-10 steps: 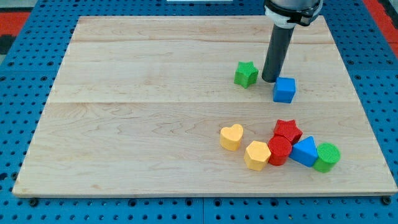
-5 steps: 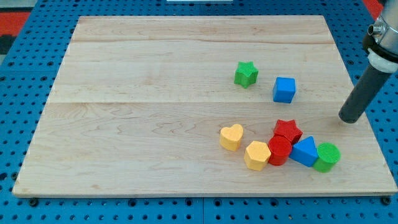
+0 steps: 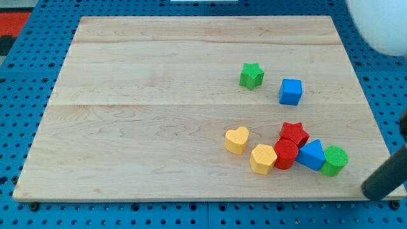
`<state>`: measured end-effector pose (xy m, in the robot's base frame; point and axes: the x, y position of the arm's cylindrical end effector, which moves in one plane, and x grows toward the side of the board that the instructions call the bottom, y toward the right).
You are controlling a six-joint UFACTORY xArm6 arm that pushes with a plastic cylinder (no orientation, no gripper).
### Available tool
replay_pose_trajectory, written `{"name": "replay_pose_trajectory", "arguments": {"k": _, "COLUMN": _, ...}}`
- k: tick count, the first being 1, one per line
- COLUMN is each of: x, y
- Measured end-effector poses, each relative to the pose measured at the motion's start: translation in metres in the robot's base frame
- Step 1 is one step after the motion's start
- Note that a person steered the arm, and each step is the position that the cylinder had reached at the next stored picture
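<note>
My tip [image 3: 372, 193] rests near the board's bottom right corner, and the dark rod slants up out of the view's right edge. It touches no block. The nearest one is the green cylinder [image 3: 334, 160], a short way to its upper left. That cylinder ends a tight cluster: blue triangle [image 3: 312, 154], red star [image 3: 294, 133], red cylinder-like block [image 3: 285, 154] and yellow hexagon [image 3: 262, 158]. A yellow heart [image 3: 236, 140] lies just left of them. Farther up sit a blue cube [image 3: 290, 91] and a green star [image 3: 252, 76], apart from each other.
The wooden board [image 3: 159, 127] lies on a blue pegboard table [image 3: 19, 95]. A blurred white part of the arm [image 3: 381, 25] fills the view's top right corner. The board's right edge [image 3: 388, 149] runs close by the rod.
The tip has swept from between the green star and blue cube out to the right, then down to the bottom right corner. No block has moved.
</note>
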<state>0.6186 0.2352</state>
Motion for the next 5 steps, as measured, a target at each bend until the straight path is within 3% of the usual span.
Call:
{"name": "replay_pose_trajectory", "arguments": {"k": 2, "x": 0.0, "y": -0.053}}
{"name": "replay_pose_trajectory", "arguments": {"k": 3, "x": -0.022, "y": -0.067}}
{"name": "replay_pose_trajectory", "arguments": {"k": 4, "x": -0.101, "y": -0.067}}
{"name": "replay_pose_trajectory", "arguments": {"k": 5, "x": -0.123, "y": -0.068}}
